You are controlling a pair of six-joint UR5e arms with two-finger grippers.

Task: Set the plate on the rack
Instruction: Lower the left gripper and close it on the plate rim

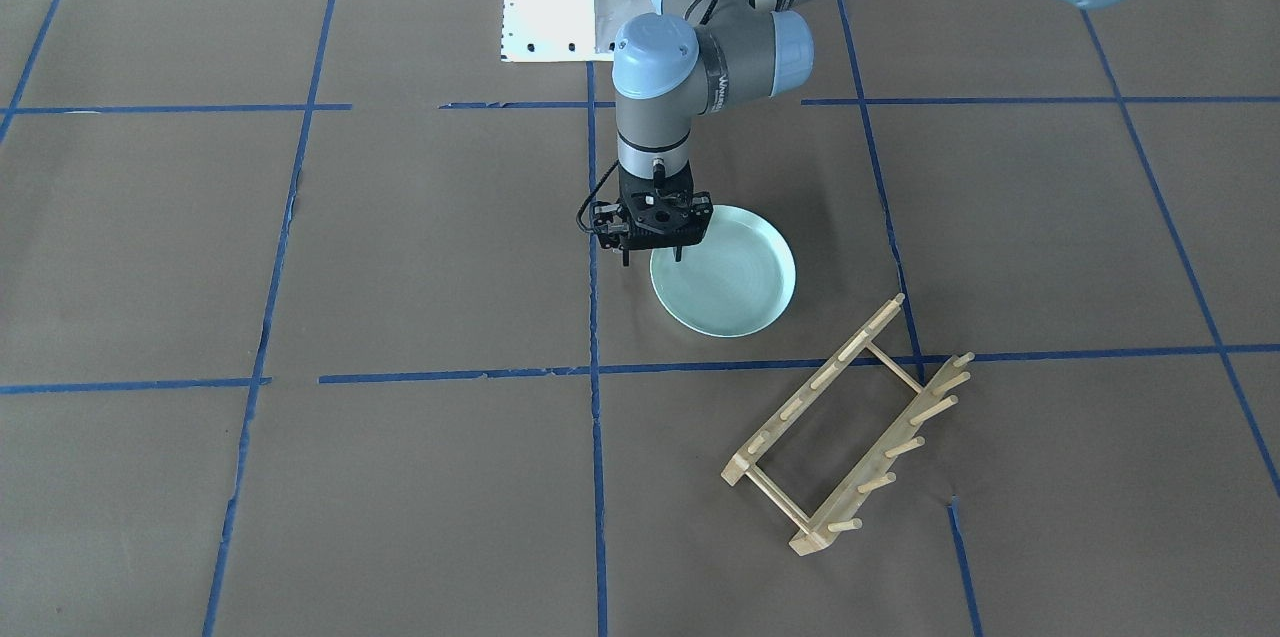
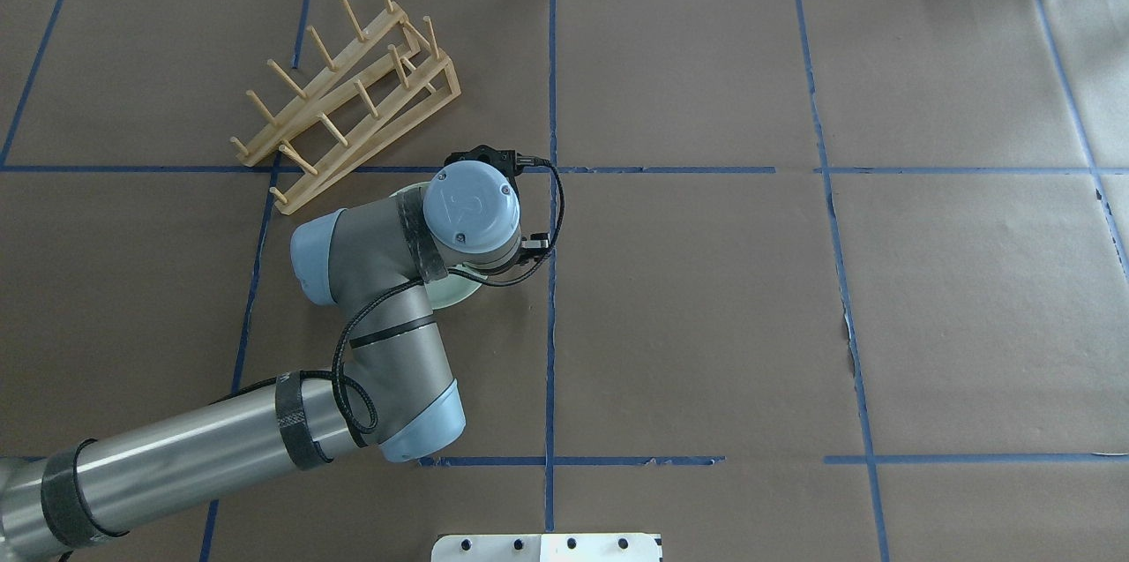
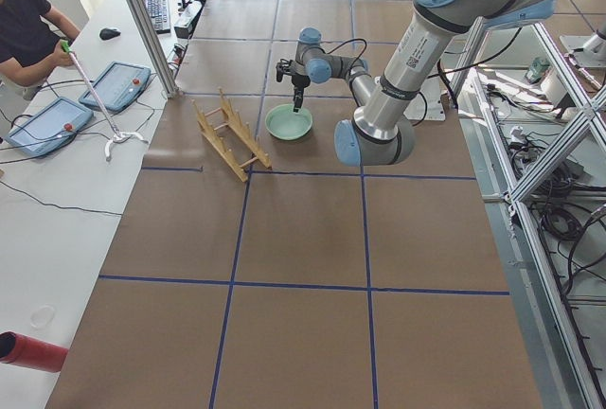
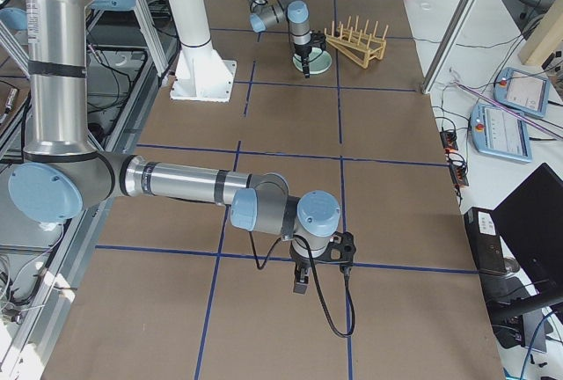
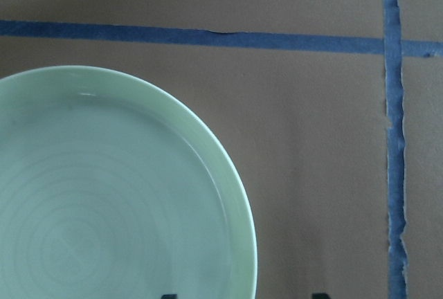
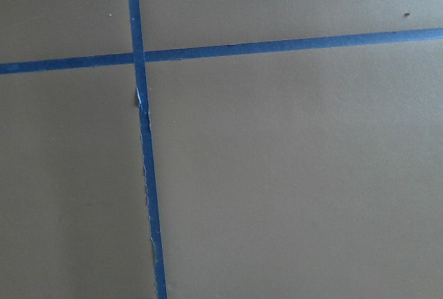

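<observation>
A: Plate (image 1: 735, 282)?
B: Round, pale mint, low rim, faint rings; flat on the counter (image 1: 400, 247), near the rack (image 1: 870, 472), not touching.
A: Counts?
B: One counter, one rack, one plate, two grippers.
A: Grippers?
B: Left gripper (image 1: 653, 260) spread wide astride the plate's rim, gripping nothing. Right gripper (image 4: 300, 288): cannot tell whether spread or clenched.

Front-facing view looks steeply down from across the brown-papered table (image 1: 400, 247); overhead looks down from the opposite side; end views stand distant. All four share the round pale mint-green plate (image 1: 735, 282) and light wooden pegged rack (image 1: 845, 432). Wrist views look straight down, close.
</observation>
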